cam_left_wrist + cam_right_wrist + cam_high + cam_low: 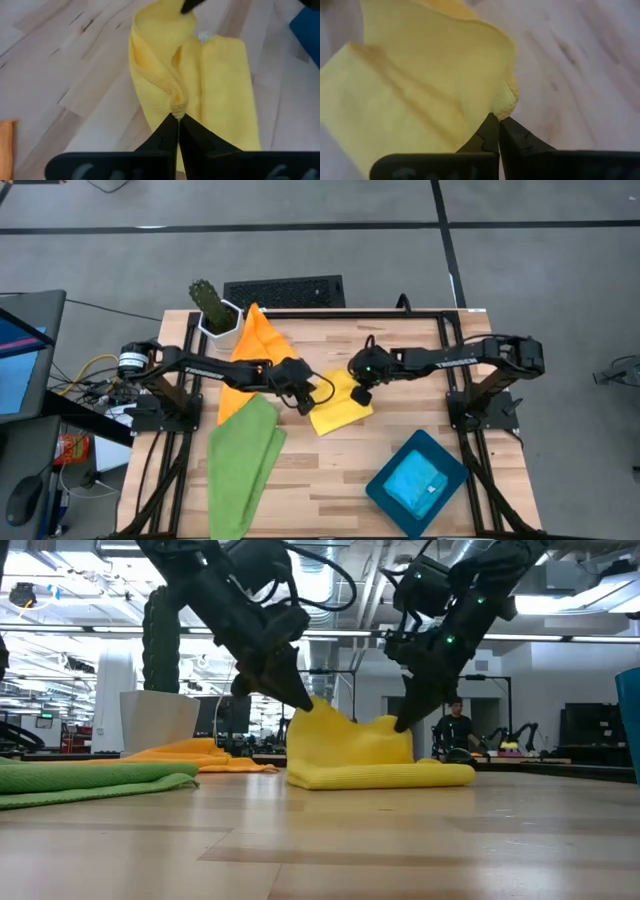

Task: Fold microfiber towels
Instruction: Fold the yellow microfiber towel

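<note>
Gripping the yellow towel (340,408) at its left upper corner, our left gripper (303,397) is pressing its fingers (167,137) together on a pinch of the cloth, as the left wrist view shows. We are reaching it in from the table's left side, over the orange towel (256,352), which is lying spread by the cactus pot (218,316) at the back left. In front of that, the green towel (243,460) is lying loosely folded toward the front left edge, just beside the orange one.

We are holding the yellow towel near the table's (330,480) middle, partly folded, with its lower layers resting flat on the wood and its top edge lifted into two peaks between our grippers in the low view.

At the right peak, our right gripper (362,393) is pinching the towel's other corner, fingers (512,137) closed on the edge. That arm is coming in from the right side.

Toward the front right, the blue towel (416,484) is sitting folded inside the teal tray (378,490), well apart from the yellow one.
</note>
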{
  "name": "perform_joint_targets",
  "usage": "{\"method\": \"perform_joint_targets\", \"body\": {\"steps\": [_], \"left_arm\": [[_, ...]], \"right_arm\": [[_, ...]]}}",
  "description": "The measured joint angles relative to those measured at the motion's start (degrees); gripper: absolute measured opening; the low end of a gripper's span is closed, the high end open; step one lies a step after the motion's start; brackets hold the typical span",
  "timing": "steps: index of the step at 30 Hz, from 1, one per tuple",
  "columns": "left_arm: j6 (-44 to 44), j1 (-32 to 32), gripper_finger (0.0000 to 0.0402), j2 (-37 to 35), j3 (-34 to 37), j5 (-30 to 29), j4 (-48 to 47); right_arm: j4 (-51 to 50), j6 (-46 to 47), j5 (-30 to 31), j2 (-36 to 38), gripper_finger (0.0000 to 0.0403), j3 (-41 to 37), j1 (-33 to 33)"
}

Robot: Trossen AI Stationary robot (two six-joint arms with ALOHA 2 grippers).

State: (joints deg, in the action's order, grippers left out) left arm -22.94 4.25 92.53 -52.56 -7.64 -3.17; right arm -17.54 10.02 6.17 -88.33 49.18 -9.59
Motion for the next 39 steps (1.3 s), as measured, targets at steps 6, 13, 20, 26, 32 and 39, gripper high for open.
{"method": "perform_joint_targets", "body": {"steps": [6, 13, 20, 26, 32, 39], "left_arm": [[1.61, -3.07, 0.0000, 0.00, 0.00, 4.91, 0.14], [2.56, -5.33, 0.0000, 0.00, 0.02, 6.36, 1.27], [3.78, -6.88, 0.0000, 0.47, 0.02, 12.38, 5.49], [2.85, -8.92, 0.0000, 0.52, 0.07, 11.23, 6.42], [0.85, -10.39, 0.0000, 4.60, -0.10, 10.63, 9.94], [-0.70, -11.80, 0.0000, 7.96, -0.55, 12.33, 11.13]], "right_arm": [[-2.69, 0.04, 0.64, 2.44, 0.0025, -0.01, 3.06], [-3.39, 0.55, 1.90, 5.38, 0.0025, -3.95, 6.86], [0.59, 2.46, 3.16, 8.10, 0.0028, -9.36, 10.04], [1.51, 2.27, 3.17, 7.56, 0.0030, -10.24, 11.65], [1.49, 1.67, 4.47, 7.32, 0.0030, -10.27, 13.37], [1.42, 1.64, 4.87, 7.30, 0.0042, -10.27, 13.37]]}}
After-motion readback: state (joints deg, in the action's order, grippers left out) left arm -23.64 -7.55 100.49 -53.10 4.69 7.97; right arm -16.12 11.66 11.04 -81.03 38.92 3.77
